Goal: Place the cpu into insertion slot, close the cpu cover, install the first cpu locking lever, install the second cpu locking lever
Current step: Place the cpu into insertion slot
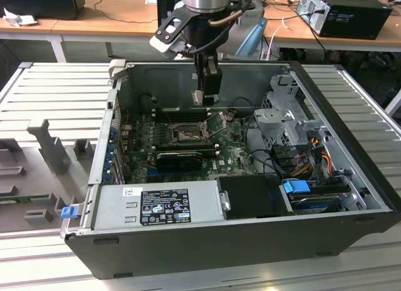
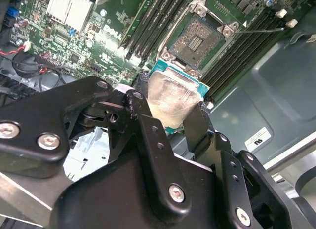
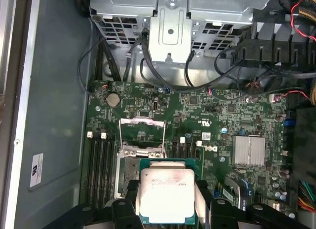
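Above the green board (image 3: 222, 105), the claw (image 1: 206, 98) grips the cpu (image 2: 172, 96) edgewise, clear of the insertion slot (image 2: 197, 39).

Small flat square metal cpu (image 2: 170, 98) between black gripper fingers (image 2: 197, 128): silvery-tan face, cloudy smears, green edge trim. Faint print on face, possibly grey. Square insertion slot (image 2: 197, 41) just beyond fingertips: dark grey, fine dotted grid, thin silver rim. Flat circuit board (image 3: 197, 110) around fingers: green, speckled with silver and black parts. Ribbed metal heatsink block (image 3: 250, 151): silver, striped.
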